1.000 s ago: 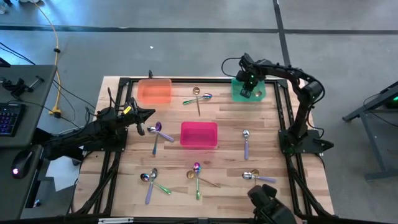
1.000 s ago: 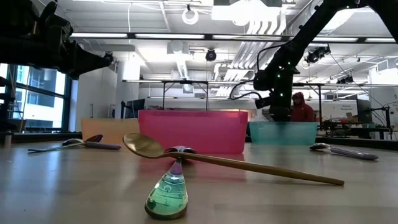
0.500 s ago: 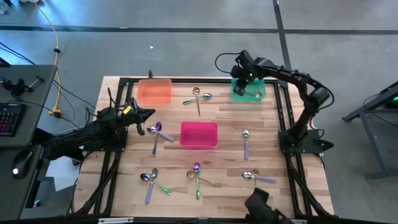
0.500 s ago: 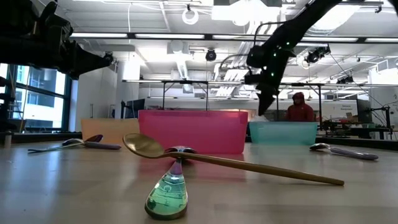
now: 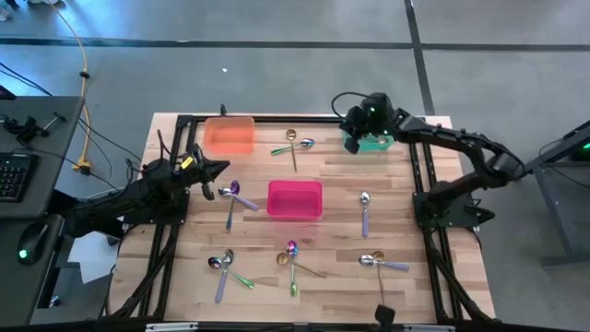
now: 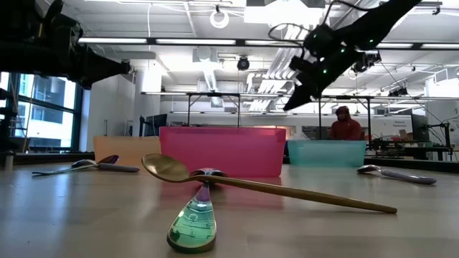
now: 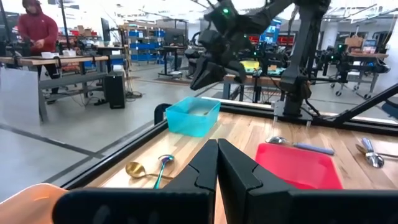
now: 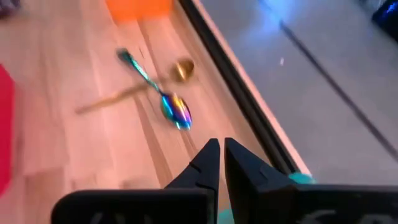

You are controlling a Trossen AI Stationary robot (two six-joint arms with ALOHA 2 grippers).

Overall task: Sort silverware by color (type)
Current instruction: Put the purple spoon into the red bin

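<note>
A: Where is the right gripper [image 5: 353,123]?

B: Raised over the far edge of the table [image 5: 184,267], at the near-left corner of the teal bin [image 5: 380,142]; its fingers [image 8: 208,163] are pressed together with nothing between them; its wrist view looks toward an iridescent spoon [image 8: 158,96] lying across a gold spoon [image 8: 140,87].

A: And the left gripper [image 5: 224,167]?

B: Also closed and empty, fingertips [image 7: 217,155] touching; it hangs at the table's left side, just beside a purple spoon [image 5: 237,193] and a silver spoon [image 5: 227,205] that cross each other.

A: The other silverware?

B: Scattered on the wood; one silver spoon [image 5: 365,212] right of the pink bin [image 5: 295,199]; a pair [image 5: 380,263] near the front right; a crossed gold and iridescent pair [image 5: 293,262] in front of the pink bin; more spoons [image 5: 225,268] at the front left; the orange bin [image 5: 229,136] stands at the far left.
</note>
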